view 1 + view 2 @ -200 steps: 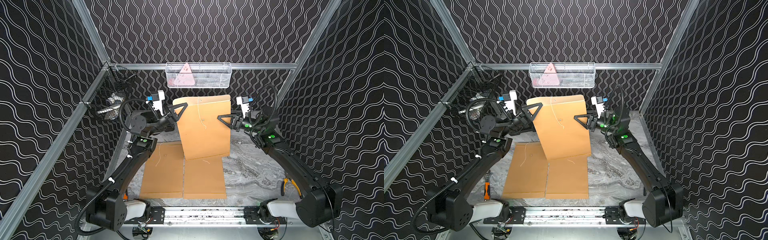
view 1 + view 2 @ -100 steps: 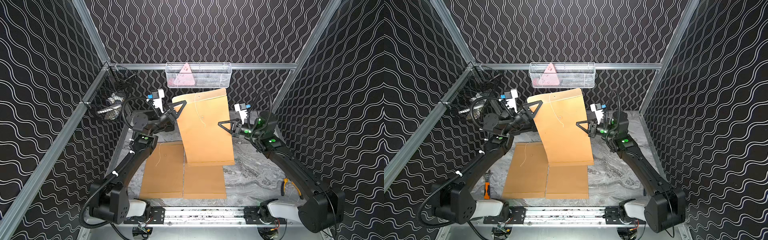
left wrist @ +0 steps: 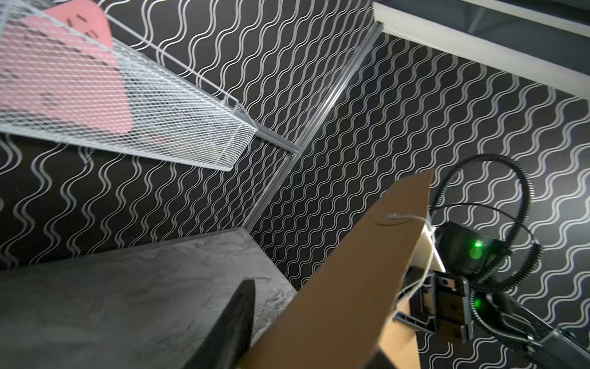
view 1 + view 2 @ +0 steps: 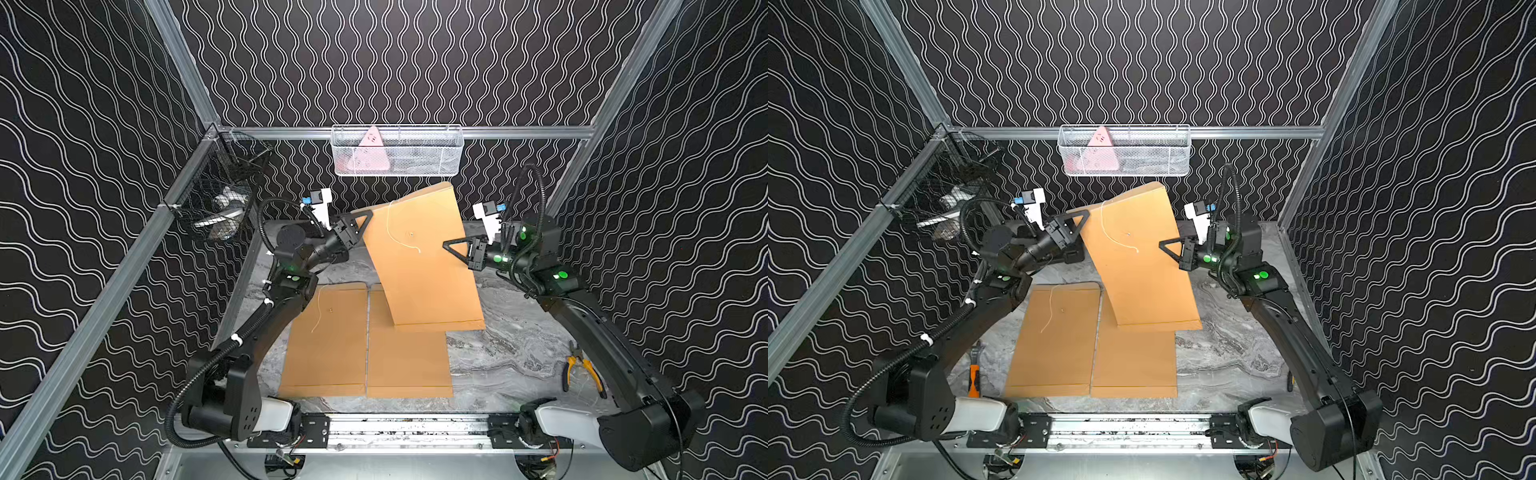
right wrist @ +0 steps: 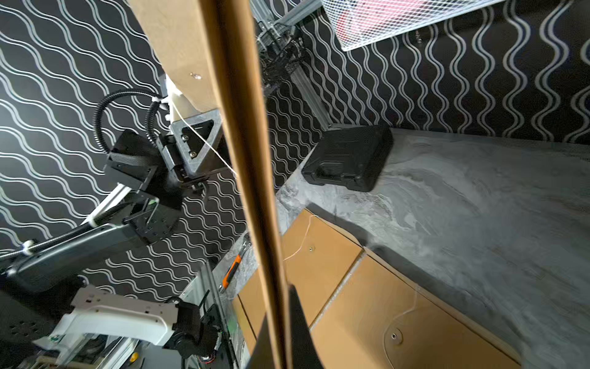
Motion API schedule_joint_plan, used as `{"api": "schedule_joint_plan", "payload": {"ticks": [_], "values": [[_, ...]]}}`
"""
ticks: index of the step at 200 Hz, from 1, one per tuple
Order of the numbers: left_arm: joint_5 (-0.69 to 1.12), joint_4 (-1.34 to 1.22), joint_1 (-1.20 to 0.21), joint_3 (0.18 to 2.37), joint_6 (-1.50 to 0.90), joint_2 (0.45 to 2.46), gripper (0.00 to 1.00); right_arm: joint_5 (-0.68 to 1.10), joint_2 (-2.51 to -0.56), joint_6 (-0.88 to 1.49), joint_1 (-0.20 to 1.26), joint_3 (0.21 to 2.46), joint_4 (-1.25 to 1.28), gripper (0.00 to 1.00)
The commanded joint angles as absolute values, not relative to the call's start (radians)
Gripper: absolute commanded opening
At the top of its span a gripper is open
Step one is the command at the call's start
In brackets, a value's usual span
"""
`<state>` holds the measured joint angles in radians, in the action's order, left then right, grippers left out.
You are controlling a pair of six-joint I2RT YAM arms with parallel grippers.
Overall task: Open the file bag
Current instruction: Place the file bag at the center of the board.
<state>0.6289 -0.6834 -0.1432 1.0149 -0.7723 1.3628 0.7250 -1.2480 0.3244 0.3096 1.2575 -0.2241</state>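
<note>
Jaws clamp the edge-on file bag (image 5: pixel 245 159).

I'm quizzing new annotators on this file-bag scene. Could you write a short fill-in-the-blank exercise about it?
1. The right gripper is shut on the upright file bag, whose loose white ___ dangles down its face.
2. ___ other file bags lie flat on the marble table.
3. The pink triangular object sits in the ___ mesh basket.
Missing words: string; two; white.
</note>
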Motion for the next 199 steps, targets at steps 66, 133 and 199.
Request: {"api": "schedule_joint_plan", "payload": {"ticks": [66, 133, 199], "values": [[0.399, -0.242, -0.140, 0.943, -0.513, 1.186, 0.45, 0.345, -1.215, 0.204, 0.286, 1.379, -0.720, 0.00], [0.357, -0.158, -0.140, 0.870, -0.471, 1.083, 0.44, 0.188, -1.299, 0.176, 0.245, 1.539, -1.037, 0.00], [0.369, -0.156, -0.141, 0.856, -0.465, 1.050, 0.44, 0.167, -1.343, 0.181, 0.215, 1.550, -1.169, 0.00]]}}
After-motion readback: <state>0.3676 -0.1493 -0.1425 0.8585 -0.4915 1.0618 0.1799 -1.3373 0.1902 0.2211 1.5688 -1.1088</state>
